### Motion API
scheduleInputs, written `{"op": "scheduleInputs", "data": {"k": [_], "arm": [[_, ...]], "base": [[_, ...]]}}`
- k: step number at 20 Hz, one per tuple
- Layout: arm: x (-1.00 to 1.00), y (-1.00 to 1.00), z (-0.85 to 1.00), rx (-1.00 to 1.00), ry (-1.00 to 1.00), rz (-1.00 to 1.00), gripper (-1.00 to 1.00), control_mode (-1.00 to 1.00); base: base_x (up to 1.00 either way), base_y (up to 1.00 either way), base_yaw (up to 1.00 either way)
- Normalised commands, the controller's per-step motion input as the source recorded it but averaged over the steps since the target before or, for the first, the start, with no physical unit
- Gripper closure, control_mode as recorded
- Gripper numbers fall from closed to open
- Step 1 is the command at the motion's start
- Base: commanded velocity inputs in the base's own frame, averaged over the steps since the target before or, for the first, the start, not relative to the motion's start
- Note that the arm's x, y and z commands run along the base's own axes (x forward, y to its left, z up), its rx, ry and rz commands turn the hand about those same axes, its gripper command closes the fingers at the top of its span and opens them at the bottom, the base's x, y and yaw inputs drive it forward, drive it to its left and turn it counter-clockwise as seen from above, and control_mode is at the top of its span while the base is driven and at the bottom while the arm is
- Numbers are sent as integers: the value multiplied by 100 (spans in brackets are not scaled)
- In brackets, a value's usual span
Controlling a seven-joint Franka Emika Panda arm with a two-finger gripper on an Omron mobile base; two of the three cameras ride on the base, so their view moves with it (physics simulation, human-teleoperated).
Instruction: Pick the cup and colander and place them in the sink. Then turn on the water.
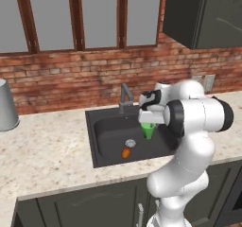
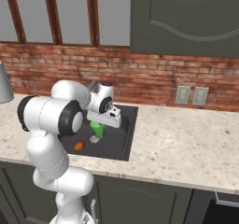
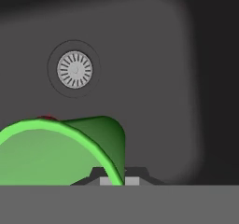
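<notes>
My gripper (image 1: 148,123) (image 2: 99,122) (image 3: 120,180) is shut on the rim of the bright-green cup (image 1: 148,130) (image 2: 97,129) (image 3: 56,153). The cup hangs upright just above the floor of the dark grey sink (image 1: 106,126) (image 2: 119,139) (image 3: 154,78), to the right of the round metal drain (image 1: 130,143) (image 2: 94,140) (image 3: 74,69). The grey angular faucet (image 1: 124,97) stands at the basin's back edge. The colander and the water are out of view.
A small orange item (image 1: 125,152) (image 2: 80,145) lies on the sink floor near the drain. A large grey metallic cylinder (image 1: 5,105) (image 2: 3,85) stands on the speckled counter far left. Brick wall with outlets (image 2: 183,95) runs behind, and dark cabinets hang above.
</notes>
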Motion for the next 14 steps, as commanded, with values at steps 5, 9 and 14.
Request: {"op": "scheduleInputs", "data": {"k": [5,9,14], "arm": [[48,0,-39,1,0,0,100,-100],[46,0,-41,0,0,0,100,-100],[42,0,-40,0,0,0,100,-100]], "base": [[0,0,0],[0,0,0],[0,0,0]]}}
